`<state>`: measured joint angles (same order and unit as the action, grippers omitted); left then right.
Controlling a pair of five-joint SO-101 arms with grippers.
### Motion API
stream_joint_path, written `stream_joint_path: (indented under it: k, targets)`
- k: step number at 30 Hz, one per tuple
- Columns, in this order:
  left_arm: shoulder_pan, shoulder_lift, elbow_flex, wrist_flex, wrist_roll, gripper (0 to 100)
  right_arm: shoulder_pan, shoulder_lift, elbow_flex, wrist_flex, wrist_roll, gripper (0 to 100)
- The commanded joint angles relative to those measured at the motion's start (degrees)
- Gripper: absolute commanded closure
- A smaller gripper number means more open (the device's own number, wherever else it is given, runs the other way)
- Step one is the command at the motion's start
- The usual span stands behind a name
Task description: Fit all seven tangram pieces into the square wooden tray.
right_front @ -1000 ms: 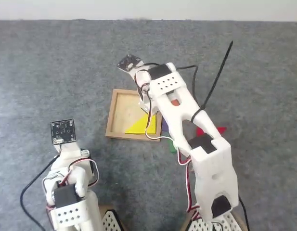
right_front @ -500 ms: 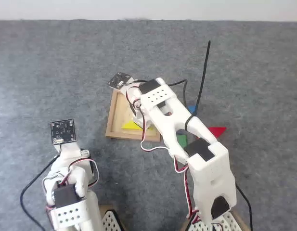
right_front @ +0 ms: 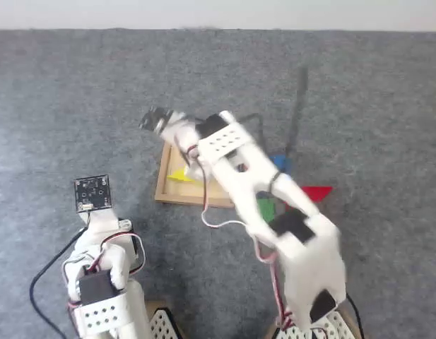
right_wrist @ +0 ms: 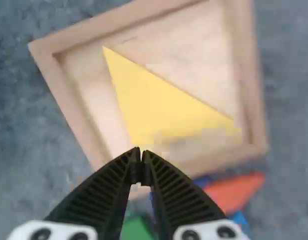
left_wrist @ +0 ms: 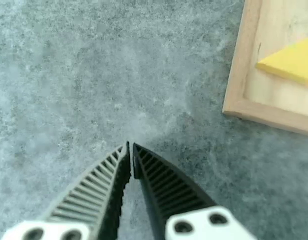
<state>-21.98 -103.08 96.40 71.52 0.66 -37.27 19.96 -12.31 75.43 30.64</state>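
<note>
The square wooden tray (right_wrist: 49,65) holds one yellow triangle (right_wrist: 154,107), lying flat on its floor. My right gripper (right_wrist: 140,152) is shut, with nothing between its fingers, and its tips hang over the tray's rim by the triangle's edge. In the high view the right arm (right_front: 228,152) stretches over the tray (right_front: 163,189), where the yellow triangle (right_front: 177,174) shows at its left side. My left gripper (left_wrist: 130,147) is shut and empty over bare carpet, a short way from the tray's corner (left_wrist: 233,102). The left arm (right_front: 97,240) stays at the near left.
Loose pieces lie on the grey carpet right of the tray: a blue one (right_front: 278,162), a red one (right_front: 316,192) and a green one (right_front: 263,208). In the right wrist view an orange piece (right_wrist: 233,190) lies just outside the tray.
The right arm has swung left across the tray. The yellow triangle has slid from the tray's right side toward its left. The left arm has not moved.
</note>
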Motion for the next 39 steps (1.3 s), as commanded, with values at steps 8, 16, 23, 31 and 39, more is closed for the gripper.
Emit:
stream_joint_path:
  k: [8,16,23,31,39]
  targets:
    - [18.4,9.8,-18.7,-16.9,-18.5,88,23.6,-50.5,34.0,-2.0,-15.2,99.0]
    - [31.5,67.0,-58.1,-7.3,-28.4,87,31.3,-51.2,52.2,-15.0,-17.8,98.9]
    - [32.9,108.1,-85.6,-7.0,-29.9,75,31.2,-47.1,56.2,-21.8,-17.6,98.9]
    - [33.1,122.5,-95.6,-5.3,-30.2,75,31.2,-43.6,56.1,-23.8,-17.2,98.9]
    - [29.3,126.8,-95.7,-11.3,-26.6,76,31.1,-43.8,56.1,-23.8,-17.2,98.9]
